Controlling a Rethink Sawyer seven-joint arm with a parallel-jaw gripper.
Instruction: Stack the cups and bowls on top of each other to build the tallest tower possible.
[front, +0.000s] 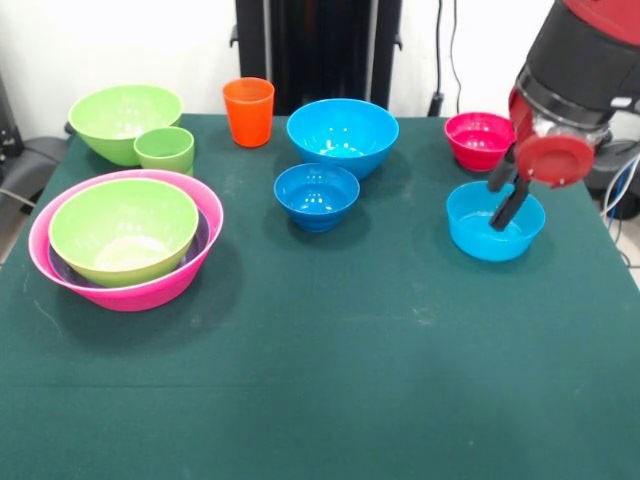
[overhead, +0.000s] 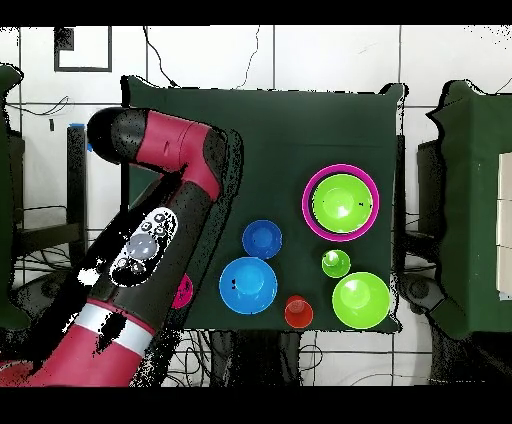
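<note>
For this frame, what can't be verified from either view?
- Light blue bowl: hidden under the arm in the overhead view.
- End effector: in the front view its open fingers appear over that bowl, but their exact height above it cannot be told; overhead hides it.
- Red bowl: partly covered by the arm in both views.
- Purple bowl: only a sliver shows between the pink bowl and the lime one.

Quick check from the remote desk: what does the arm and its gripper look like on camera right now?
The arm is glossy red with black joint sections, a white band near its lower end and a grey button panel on top. At the wrist sits a black collar over a silver ring, with a round red cap facing front. The gripper is black, with two slim dark jaws.
</note>
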